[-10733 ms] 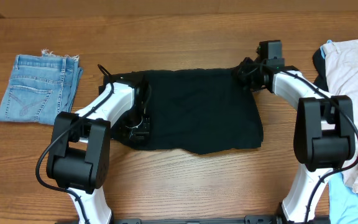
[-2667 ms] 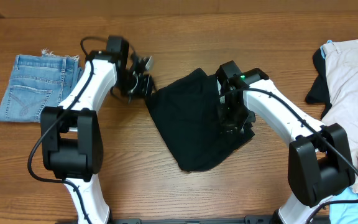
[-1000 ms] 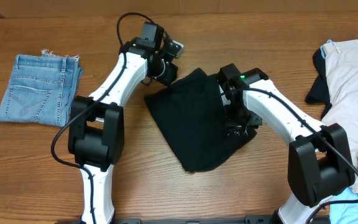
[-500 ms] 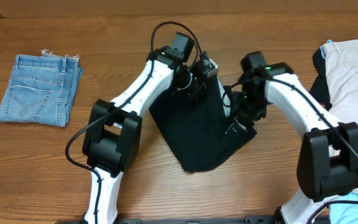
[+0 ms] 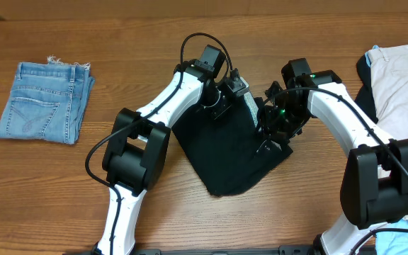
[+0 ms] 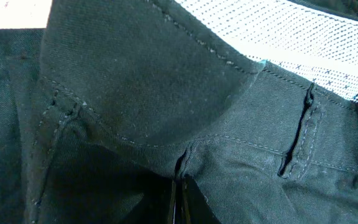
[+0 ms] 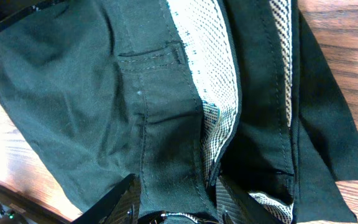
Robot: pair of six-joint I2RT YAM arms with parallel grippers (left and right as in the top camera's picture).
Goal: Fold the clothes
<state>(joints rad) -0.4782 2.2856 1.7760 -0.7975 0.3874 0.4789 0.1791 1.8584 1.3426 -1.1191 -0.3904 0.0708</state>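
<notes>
Position: the black shorts (image 5: 222, 152) are found at the centre of the overhead frame. They are bunched into a rough wedge on the table (image 5: 190, 28), with the point toward the lower centre. The denim shorts (image 5: 44, 99) at far left and the beige garment (image 5: 402, 78) at far right lie well apart from them.

Left gripper (image 5: 234, 91): recorded at the upper edge of the shorts. In the wrist view the jaws are seen fully closed at lower centre, with cloth puckered into them at a seam (image 6: 182, 158) below the waistband lining (image 6: 303, 31). A pinch on the shorts is judged.

Right gripper (image 5: 273, 134): placed at the right edge of the wedge. Both fingers are seen at lower centre of its wrist view, with the jaws standing apart over the waistband. Whether the cloth is being pressed cannot be told.

Handling, judged: the fabric is taken to be light, limp and non-fragile. No shape will be held, and any unsupported part is expected to sag and trail. Layers may slide over one another and be pinched together by mistake.

Hold points, judged: the stitched waistband corners and the hem corners are preferred, as the stiffest and thickest places. The belt loop (image 6: 297, 140) is noted as a snag risk.
</notes>
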